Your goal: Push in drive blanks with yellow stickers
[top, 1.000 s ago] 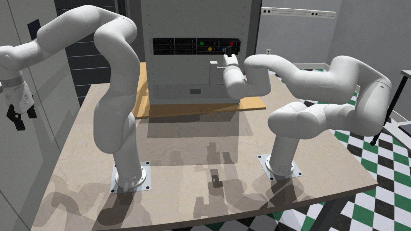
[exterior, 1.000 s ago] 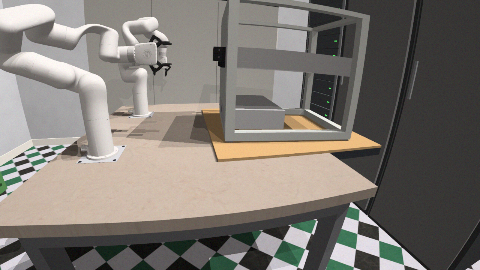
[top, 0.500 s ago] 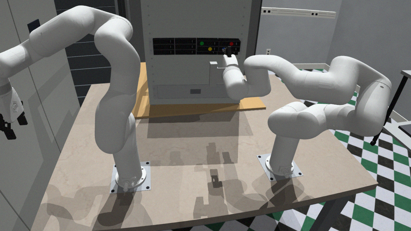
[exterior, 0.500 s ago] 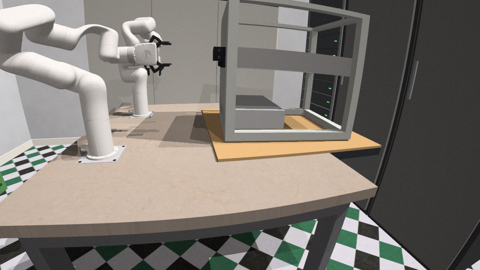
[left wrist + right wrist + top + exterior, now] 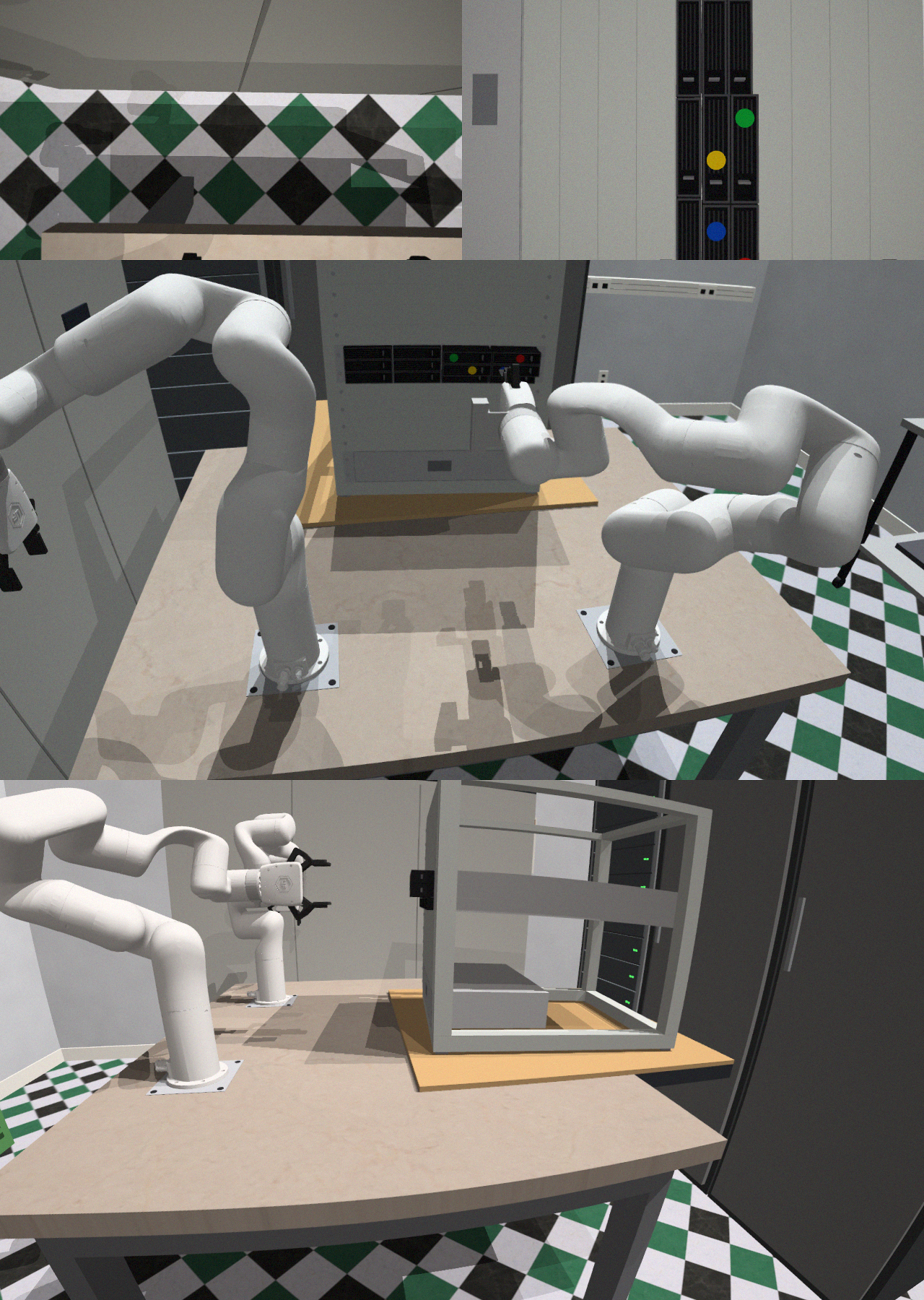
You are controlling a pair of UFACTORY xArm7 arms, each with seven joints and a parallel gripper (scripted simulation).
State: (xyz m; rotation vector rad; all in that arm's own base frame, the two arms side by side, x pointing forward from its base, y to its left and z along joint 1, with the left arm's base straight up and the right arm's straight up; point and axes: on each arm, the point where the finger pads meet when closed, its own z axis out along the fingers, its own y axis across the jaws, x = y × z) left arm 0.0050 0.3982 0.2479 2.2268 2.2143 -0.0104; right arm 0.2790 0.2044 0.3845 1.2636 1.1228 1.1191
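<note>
We judge nothing finished — the black drive blank with a yellow sticker [image 5: 460, 371] [image 5: 716, 137] seems proud of the grey metal rack [image 5: 400, 421] [image 5: 445, 941] [image 5: 823, 144], middle row, beneath the green-stickered one [image 5: 462, 358] [image 5: 744, 144] — while our right gripper [image 5: 515, 375] [image 5: 329, 883] [image 5: 777, 258] and left gripper [image 5: 23, 560] [image 5: 304, 257] stand wide, empty.

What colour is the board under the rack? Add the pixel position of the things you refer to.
The board [image 5: 568, 494] [image 5: 517, 1074] is plain orange-tan; it shows best in the exterior view.

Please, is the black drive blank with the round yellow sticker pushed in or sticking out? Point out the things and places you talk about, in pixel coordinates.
Sticking out, it seems: the black drive blank with the round yellow sticker [image 5: 478, 375] [image 5: 716, 137] looks larger than its unstickered neighbour [image 5: 689, 144]. Latching cannot be told.
</note>
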